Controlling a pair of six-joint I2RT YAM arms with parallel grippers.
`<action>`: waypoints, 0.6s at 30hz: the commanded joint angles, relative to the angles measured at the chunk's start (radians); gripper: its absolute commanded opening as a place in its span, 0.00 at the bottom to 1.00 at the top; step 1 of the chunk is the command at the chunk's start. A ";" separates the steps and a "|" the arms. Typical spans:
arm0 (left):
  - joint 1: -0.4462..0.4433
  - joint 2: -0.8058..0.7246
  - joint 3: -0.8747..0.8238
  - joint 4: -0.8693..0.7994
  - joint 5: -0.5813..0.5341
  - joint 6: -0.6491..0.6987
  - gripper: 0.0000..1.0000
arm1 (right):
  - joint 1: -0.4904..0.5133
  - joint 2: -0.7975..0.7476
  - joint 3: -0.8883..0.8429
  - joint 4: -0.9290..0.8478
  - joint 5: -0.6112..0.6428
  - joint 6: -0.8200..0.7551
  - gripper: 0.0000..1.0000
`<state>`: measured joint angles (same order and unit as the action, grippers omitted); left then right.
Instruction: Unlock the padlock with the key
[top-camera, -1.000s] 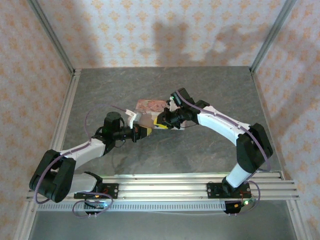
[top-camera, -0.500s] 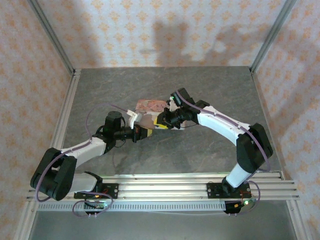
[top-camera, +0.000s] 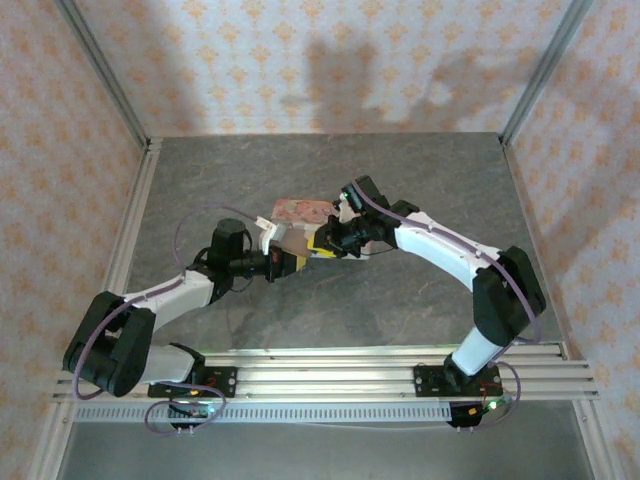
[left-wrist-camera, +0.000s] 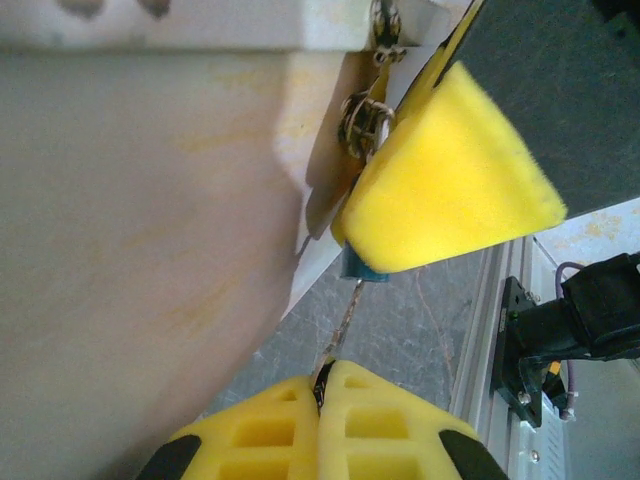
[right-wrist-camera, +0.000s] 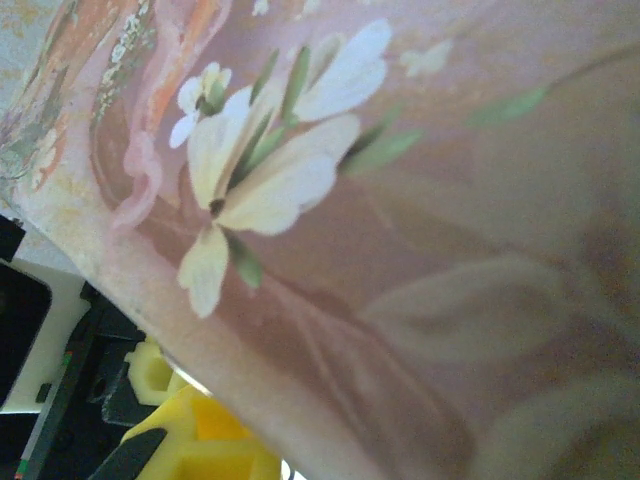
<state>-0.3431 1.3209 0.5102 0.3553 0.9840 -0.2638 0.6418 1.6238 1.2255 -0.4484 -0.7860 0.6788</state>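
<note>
Over the grey table (top-camera: 420, 190) at frame centre, beside the pink tin (top-camera: 300, 212), my left pincer (left-wrist-camera: 325, 375) pinches the thin key (left-wrist-camera: 343, 320) just below the teal padlock (left-wrist-camera: 362, 270); if I twist off-axis, the key may slip out or bend.

Was a grey marbled table (top-camera: 430, 180), edged with metal rails (top-camera: 130, 235). Carried a pink tin (top-camera: 300, 211) near the middle; contact unclear.

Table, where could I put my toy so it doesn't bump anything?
Bare table lies between the tin and the back wall, and in front, between the left arm, the right arm and the near rail. The middle is crowded: left gripper and right gripper meet at the tin.
</note>
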 joint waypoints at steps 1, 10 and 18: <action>-0.013 0.014 0.033 0.040 0.010 -0.016 0.00 | -0.005 -0.044 0.026 0.063 -0.027 -0.001 0.00; -0.027 -0.001 0.016 0.070 -0.041 -0.042 0.00 | -0.005 -0.043 0.012 0.076 -0.026 0.008 0.00; -0.022 -0.031 -0.009 0.083 -0.071 -0.056 0.00 | -0.005 -0.048 0.014 0.066 -0.021 -0.001 0.00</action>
<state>-0.3664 1.3266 0.5083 0.3782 0.9394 -0.3027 0.6399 1.6238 1.2255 -0.4351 -0.7856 0.6865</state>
